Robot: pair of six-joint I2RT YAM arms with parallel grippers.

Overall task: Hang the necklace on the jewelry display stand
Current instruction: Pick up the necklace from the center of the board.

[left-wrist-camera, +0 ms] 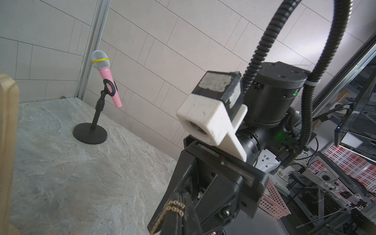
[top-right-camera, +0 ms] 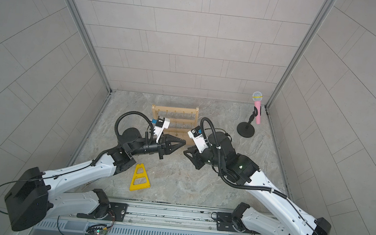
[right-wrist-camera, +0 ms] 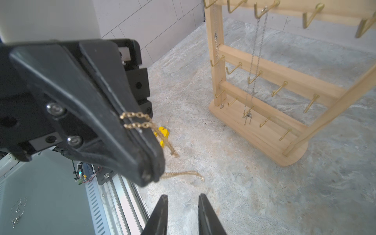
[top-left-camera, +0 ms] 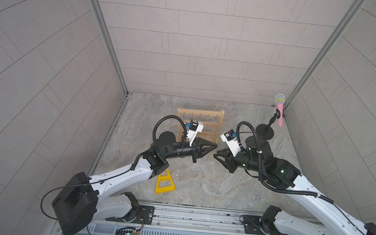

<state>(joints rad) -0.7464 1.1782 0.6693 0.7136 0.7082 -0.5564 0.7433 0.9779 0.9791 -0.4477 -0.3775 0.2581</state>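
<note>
The necklace (right-wrist-camera: 136,122), a gold chain, lies pinched across the jaws of my left gripper (right-wrist-camera: 151,175), which is shut on it. Its loose ends dangle below and to the side of the jaws. In the left wrist view the same links (left-wrist-camera: 175,206) cross the shut left gripper (left-wrist-camera: 182,196). My right gripper (right-wrist-camera: 183,196) is open and empty, its tips facing the left gripper's tips a short way off, as both top views show: left gripper (top-left-camera: 215,146), right gripper (top-left-camera: 215,155). The jewelry display stand (top-left-camera: 200,112) (right-wrist-camera: 274,67) stands upright just behind both grippers.
A silver chain (right-wrist-camera: 258,50) hangs from a top-bar hook of the stand. A pink microphone (top-left-camera: 279,111) on a black round-based stand is in the far right corner. A flat yellow triangular frame (top-left-camera: 164,183) lies under the left arm. Tiled walls enclose three sides.
</note>
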